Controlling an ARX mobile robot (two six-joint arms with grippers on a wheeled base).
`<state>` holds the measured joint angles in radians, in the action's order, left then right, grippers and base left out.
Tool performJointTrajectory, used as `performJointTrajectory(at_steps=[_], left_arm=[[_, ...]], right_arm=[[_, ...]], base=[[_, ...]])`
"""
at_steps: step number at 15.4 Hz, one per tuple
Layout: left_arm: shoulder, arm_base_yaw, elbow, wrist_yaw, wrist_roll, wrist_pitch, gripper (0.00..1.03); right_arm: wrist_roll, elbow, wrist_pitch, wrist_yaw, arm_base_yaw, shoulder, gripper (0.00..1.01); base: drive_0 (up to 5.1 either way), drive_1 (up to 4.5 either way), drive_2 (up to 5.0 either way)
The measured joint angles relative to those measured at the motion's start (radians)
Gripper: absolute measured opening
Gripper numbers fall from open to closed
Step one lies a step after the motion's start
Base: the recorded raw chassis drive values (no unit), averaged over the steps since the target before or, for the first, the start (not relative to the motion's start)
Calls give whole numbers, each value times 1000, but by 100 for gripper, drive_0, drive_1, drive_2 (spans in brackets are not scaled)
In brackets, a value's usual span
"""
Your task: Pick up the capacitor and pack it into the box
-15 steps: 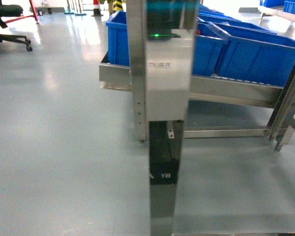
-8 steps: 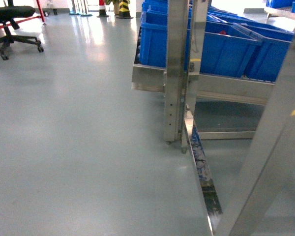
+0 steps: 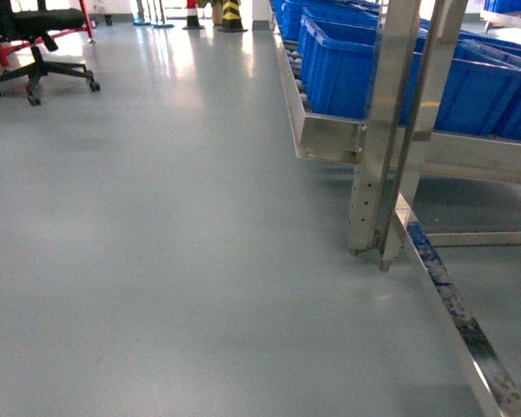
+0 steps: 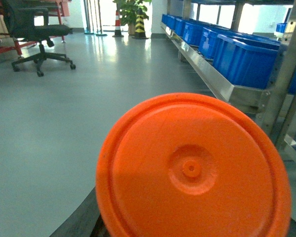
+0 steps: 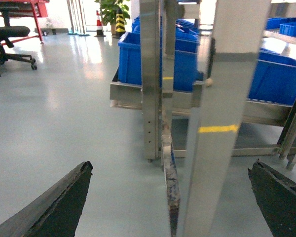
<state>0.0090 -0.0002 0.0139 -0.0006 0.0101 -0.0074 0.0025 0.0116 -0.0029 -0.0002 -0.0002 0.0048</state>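
Head view shows grey floor (image 3: 174, 243), a steel rack post (image 3: 378, 148) right of centre, and blue bins (image 3: 347, 74) on the rack's low shelf (image 3: 330, 139); a black office chair (image 3: 35, 43) sits far upper left, a striped cone (image 3: 232, 13) at the top edge. No arms or grippers in the head view. In the left wrist view an orange disc (image 4: 192, 170) with a raised centre nub fills the lower frame, right at the camera; the left gripper's fingers are hidden behind it, stopped partly open, most likely on a held object, but it cannot be told whether this disc is the capacitor's end. Chair (image 4: 37, 29) and bins (image 4: 241, 57) in the background there. In the right wrist view the right gripper (image 5: 170, 202) is spread wide, with dark fingertips (image 5: 64, 200) at the bottom corners, nothing between them, steel posts (image 5: 150, 79) and bins (image 5: 138, 59) straight ahead. The pink box is not in any view.
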Motion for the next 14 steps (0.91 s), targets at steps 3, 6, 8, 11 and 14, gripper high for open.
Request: performJointTrajectory(at_steps=[3,6,8,11,14], left_arm=[[0,0,0,0,0,3,44],[0,0,0,0,0,2,44],[0,0,0,1,0,0,44],[0,0,0,0,0,2,44],[0,0,0,0,0,3,44]], right_arm=[[0,0,-3,0,0,0,98],[0,0,-2,0,0,0,98],[0,0,-3,0,0,0,98],[0,0,-3,0,0,0,98],[0,0,2,0,0,0,98]], base=[[-500,241,241],[-506,235,235],[-499,242,242],[-497,243,243],[-504,237,237]])
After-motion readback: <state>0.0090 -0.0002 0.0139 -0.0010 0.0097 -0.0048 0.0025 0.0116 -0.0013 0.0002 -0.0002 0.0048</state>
